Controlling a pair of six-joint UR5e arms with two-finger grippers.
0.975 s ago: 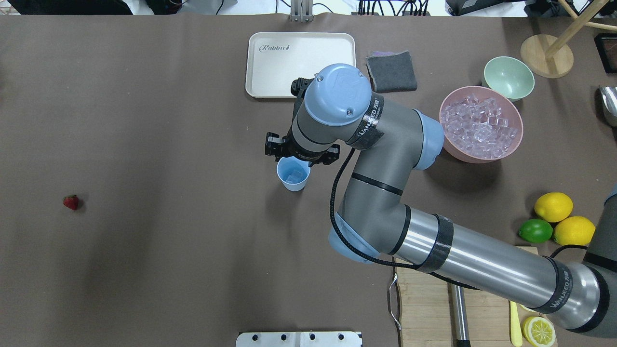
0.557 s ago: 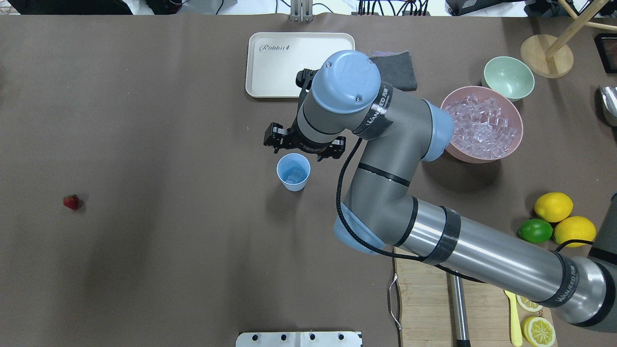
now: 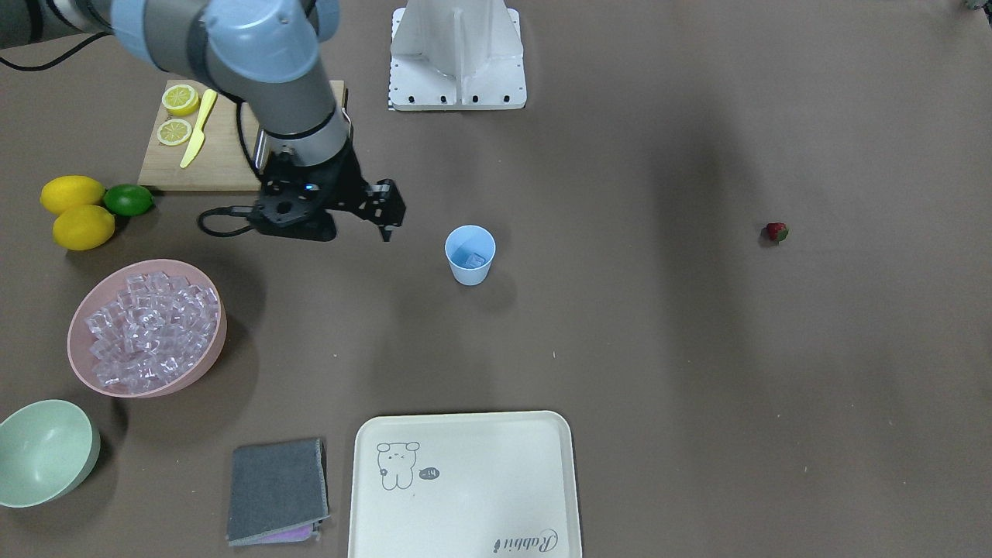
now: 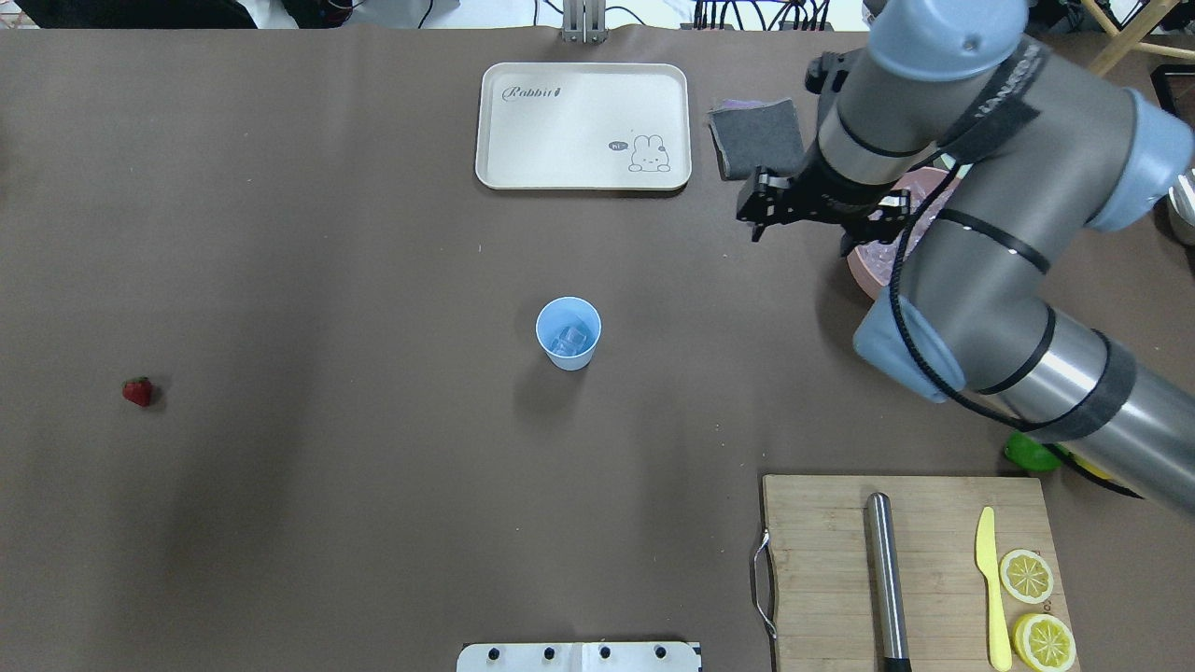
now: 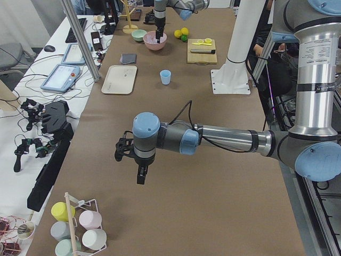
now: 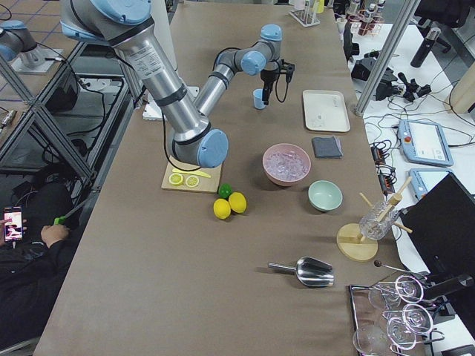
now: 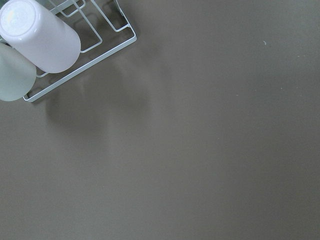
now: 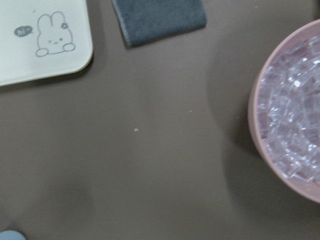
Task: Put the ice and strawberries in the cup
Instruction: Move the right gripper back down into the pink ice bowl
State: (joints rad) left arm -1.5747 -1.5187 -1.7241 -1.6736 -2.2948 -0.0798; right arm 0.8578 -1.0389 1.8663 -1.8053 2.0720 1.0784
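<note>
**Cup holds ice; right arm back at the ice bowl**

- Cup (image 4: 569, 333): light blue tumbler, upright at mid-table, standing alone. Clear ice (image 4: 570, 340) is visible at its bottom. No berry inside.
- Strawberry (image 4: 137, 391): one small red berry lying on the bare cloth far toward the robot's left, well apart from the cup, untouched.
- Right gripper (image 4: 822, 210): a second ago it hung directly over the cup's rim; it has since swung away to the edge of the pink bowl (image 3: 194, 370), which is heaped with ice cubes. Fingers spread apart, nothing between them. Judged reading: one drop into the cup is finished and the arm is returning for another cube.
- Left gripper (image 5: 139, 169): seen only from the side camera, hovering over bare table far from the cup; it is open. Its wrist camera shows only cloth and the corner of a cup rack (image 7: 82, 47).
- Remaining, as judged: further ice if wanted, then the strawberry.
- Nearby: cream tray (image 4: 523, 140), grey cloth (image 4: 756, 140).
</note>
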